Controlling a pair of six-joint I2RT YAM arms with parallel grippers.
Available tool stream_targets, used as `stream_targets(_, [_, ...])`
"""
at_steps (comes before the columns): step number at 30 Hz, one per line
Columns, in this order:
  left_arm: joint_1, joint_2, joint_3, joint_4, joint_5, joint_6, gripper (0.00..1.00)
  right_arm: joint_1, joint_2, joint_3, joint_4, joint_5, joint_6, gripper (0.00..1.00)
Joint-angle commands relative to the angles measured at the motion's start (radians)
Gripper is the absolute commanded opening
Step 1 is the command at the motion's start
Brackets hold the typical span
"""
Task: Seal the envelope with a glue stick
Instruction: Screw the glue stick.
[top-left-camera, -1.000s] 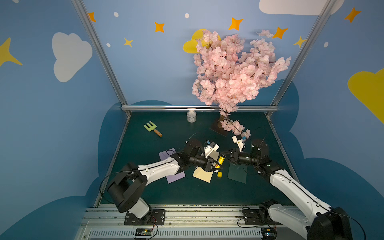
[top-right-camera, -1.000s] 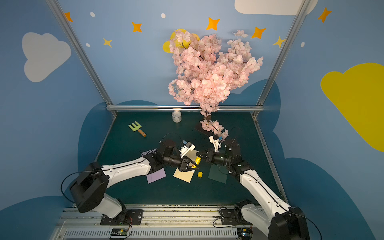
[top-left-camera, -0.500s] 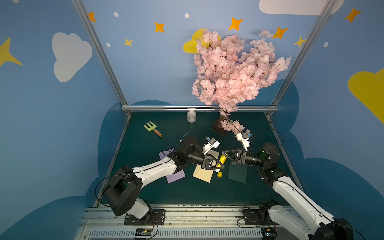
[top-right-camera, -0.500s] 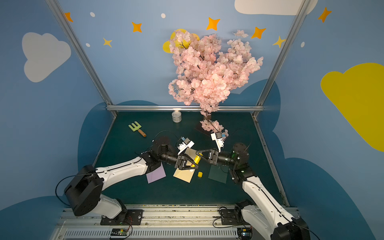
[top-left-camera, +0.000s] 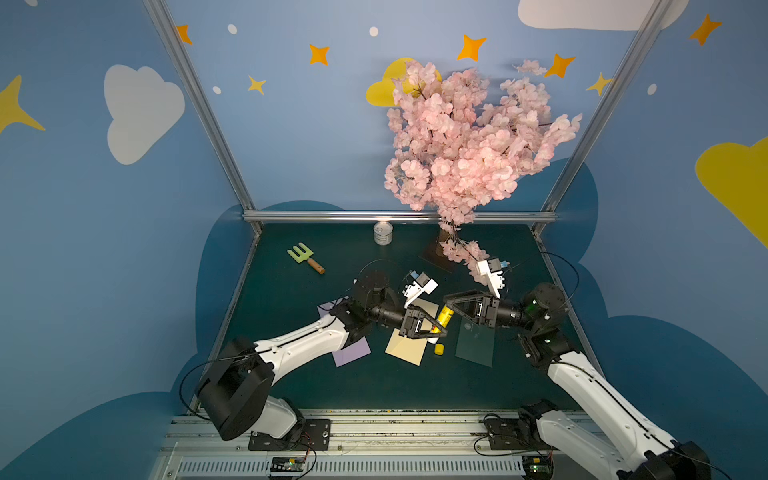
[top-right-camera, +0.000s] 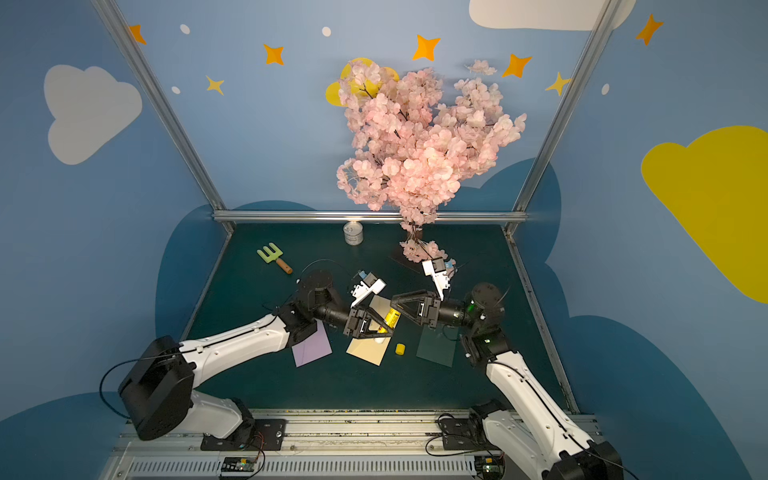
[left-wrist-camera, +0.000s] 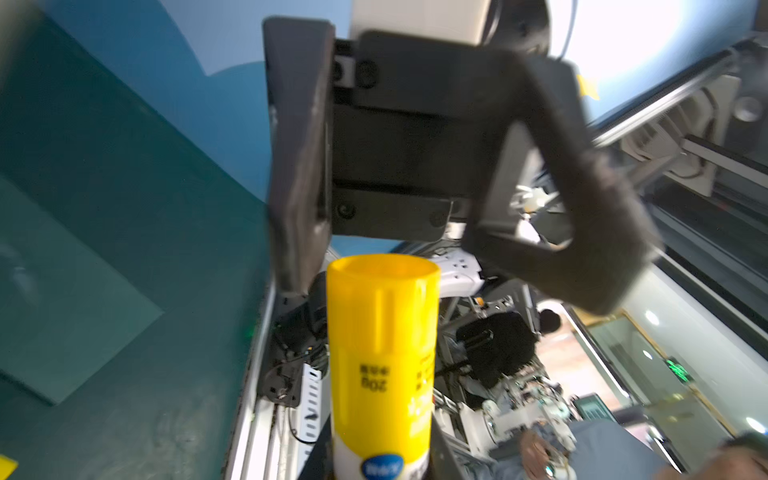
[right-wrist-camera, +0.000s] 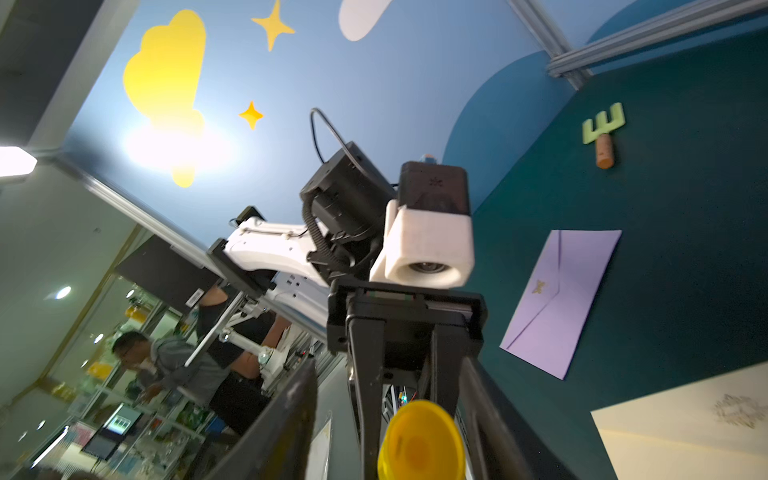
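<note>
My left gripper (top-left-camera: 432, 330) (left-wrist-camera: 380, 461) is shut on the yellow glue stick (top-left-camera: 444, 316) (top-right-camera: 391, 318) (left-wrist-camera: 382, 353), holding it tilted, whitish tip down. The tip is in the air, clear of the cream envelope (top-left-camera: 409, 351) (top-right-camera: 368, 353), which lies flat on the mat. My right gripper (top-left-camera: 453, 308) (top-right-camera: 401, 308) (right-wrist-camera: 386, 365) is open. Its fingers (left-wrist-camera: 299, 166) stand either side of the stick's upper end (right-wrist-camera: 419, 440) without touching it. The yellow cap (top-left-camera: 439, 348) (top-right-camera: 400, 349) lies on the mat beside the cream envelope.
A purple envelope (top-left-camera: 351, 353) (right-wrist-camera: 561, 299) lies under my left arm and a dark green one (top-left-camera: 473, 347) below my right gripper. Further back are a green toy rake (top-left-camera: 305, 257), a small can (top-left-camera: 382, 233) and a pink blossom tree (top-left-camera: 465, 145).
My right gripper has opened; it was shut before. The right arm has drawn back to the right, and my left gripper has risen slightly with the glue stick.
</note>
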Motion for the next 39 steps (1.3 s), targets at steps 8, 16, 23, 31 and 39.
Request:
stream_targets(8, [-0.03,-0.009,0.058,-0.351,-0.383,0.274,0.03,0.037,0.127,0.115,-0.45,0.239,-0.109,0.76])
stream_targets(16, [-0.034,0.027,0.092,-0.427,-0.48,0.281,0.02,0.083,0.155,0.115,-0.458,0.316,-0.096,0.57])
stream_targets(23, [-0.049,0.042,0.105,-0.428,-0.459,0.289,0.03,0.09,0.173,0.105,-0.433,0.336,-0.084,0.46])
stream_targets(31, [-0.056,0.045,0.099,-0.419,-0.457,0.279,0.02,0.09,0.196,0.109,-0.412,0.328,-0.08,0.45])
stream_targets(39, [-0.059,0.057,0.098,-0.405,-0.456,0.27,0.02,0.091,0.206,0.097,-0.4,0.309,-0.074,0.36])
